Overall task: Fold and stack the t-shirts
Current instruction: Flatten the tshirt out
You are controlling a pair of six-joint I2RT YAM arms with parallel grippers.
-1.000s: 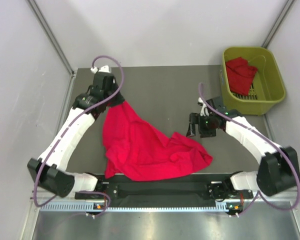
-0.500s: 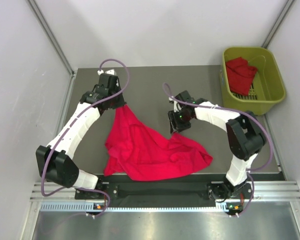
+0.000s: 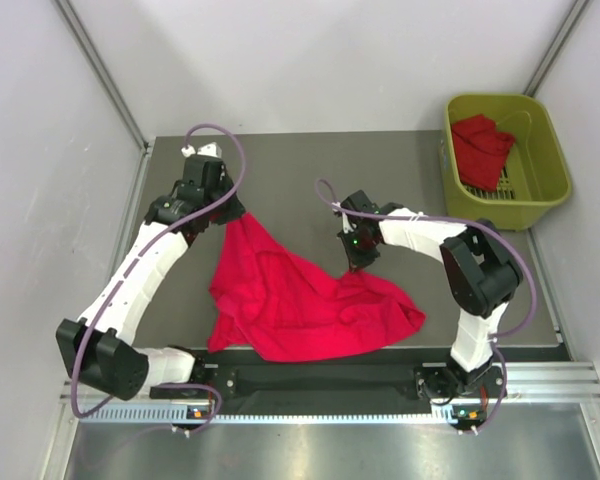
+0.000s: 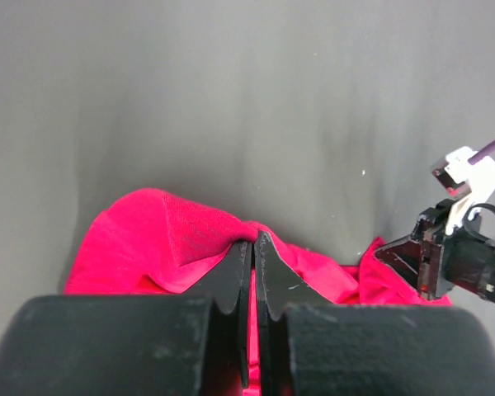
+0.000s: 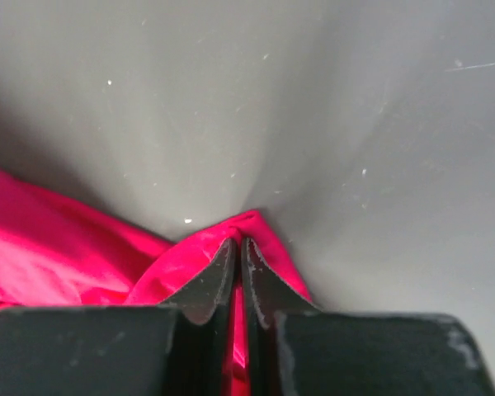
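A red t-shirt (image 3: 300,305) is spread in a crumpled heap on the near half of the desk (image 3: 310,170). One corner is drawn out toward the far left, and there it is pinched by the left jaws, which are shut tight on the cloth. In the left wrist view a fold of red cloth (image 4: 157,239) is seen squeezed between the two black tips. The far right edge of the same shirt is gripped by the right jaws, which are also shut on it. In the right wrist view a small peak of red cloth (image 5: 247,227) is seen caught between the tips. The rest of the shirt is left lying on the desk between the two arms. A second red t-shirt (image 3: 480,150) is bunched up inside a yellow-green basket (image 3: 545,130) at the far right corner, well apart from both jaws. The desk is dark grey and dull, with a few pale specks. It is closed in by plain pale walls (image 3: 310,60). A metal rail (image 3: 310,412) is seen along the near edge.
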